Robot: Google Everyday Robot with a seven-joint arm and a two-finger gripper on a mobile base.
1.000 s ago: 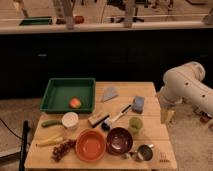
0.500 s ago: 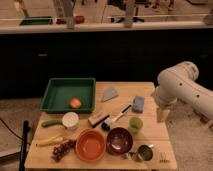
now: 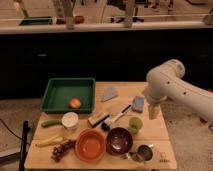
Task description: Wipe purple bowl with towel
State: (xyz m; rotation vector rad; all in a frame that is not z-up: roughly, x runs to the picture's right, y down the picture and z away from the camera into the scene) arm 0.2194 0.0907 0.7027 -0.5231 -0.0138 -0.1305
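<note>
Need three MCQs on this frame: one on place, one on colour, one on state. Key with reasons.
1. The towel lies:
A) on the table, right of the tray
B) on the floor
C) inside the tray

2. The bowl just left of the purple bowl is:
A) blue
B) black
C) orange

3. The hand is:
A) gripping the towel
B) open and empty, at the table's right edge
C) inside the purple bowl

Key:
1 A, it lies flat on the wood beside the tray.
2 C, the orange bowl sits next to it.
3 B, the hand hangs near the sponge and holds nothing.
</note>
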